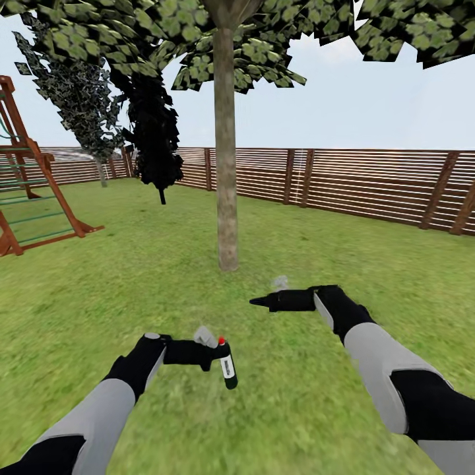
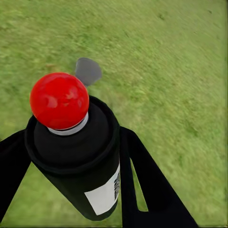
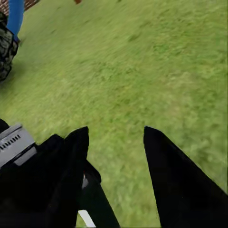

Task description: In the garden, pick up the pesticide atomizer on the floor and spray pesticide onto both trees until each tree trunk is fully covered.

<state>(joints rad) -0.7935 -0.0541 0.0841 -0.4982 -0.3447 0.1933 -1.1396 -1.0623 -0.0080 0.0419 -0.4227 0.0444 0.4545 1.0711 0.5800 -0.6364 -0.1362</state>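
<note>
The pesticide atomizer point(image 1: 227, 365), a small black bottle with a red tip, hangs roughly upright over the garden lawn with my left gripper point(image 1: 220, 357) shut on it. The left wrist view shows the atomizer point(image 2: 76, 156) from above, a black finger on either side of it. In the head view, the small grey camera part on my left gripper shows just beside its tip. A straight grey-brown tree trunk point(image 1: 225, 165) rises a few steps ahead under a green canopy point(image 1: 198, 33). My right gripper point(image 1: 258, 301) hovers open to the right of the atomizer, pointing left, and nothing sits between its fingers point(image 3: 166, 161).
A brown slatted fence point(image 1: 369, 185) closes the yard behind the tree. A wooden playset point(image 1: 26, 191) stands at the left. A dark narrow cypress point(image 1: 155, 132) and a grey-leaved tree point(image 1: 79, 86) stand near the far fence. Another grey camera part sits on my right gripper.
</note>
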